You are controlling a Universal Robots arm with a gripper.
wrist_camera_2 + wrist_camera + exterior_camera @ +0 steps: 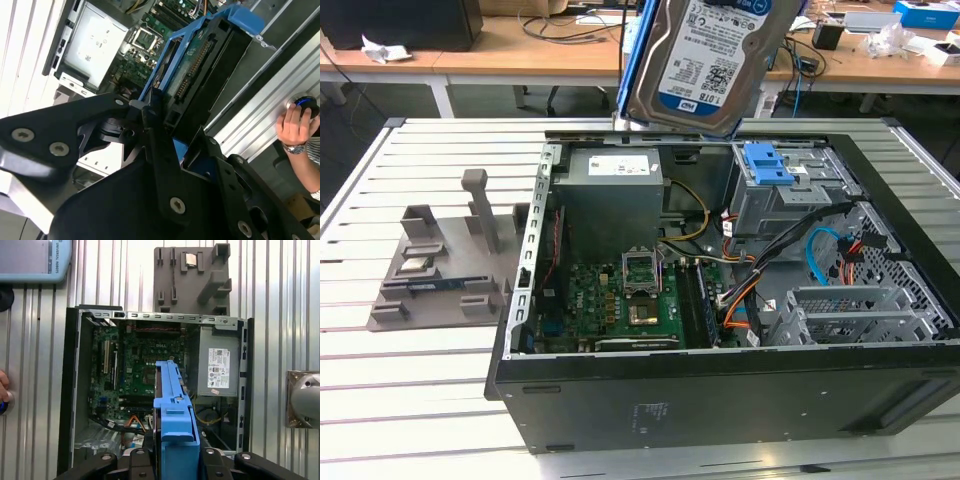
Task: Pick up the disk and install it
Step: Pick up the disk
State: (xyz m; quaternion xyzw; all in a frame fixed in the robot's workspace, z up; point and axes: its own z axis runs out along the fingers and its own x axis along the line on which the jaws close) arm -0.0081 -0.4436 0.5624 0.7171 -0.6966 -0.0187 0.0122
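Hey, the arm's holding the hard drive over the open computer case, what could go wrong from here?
One: the gripper grips the disk by one end above the open case; a slip could drop it onto the motherboard. Two: the loose blue cable and orange wires beside the drive cage might snag the disk going in.

The disk (705, 60) is cut off at its upper end by the exterior view's top edge.
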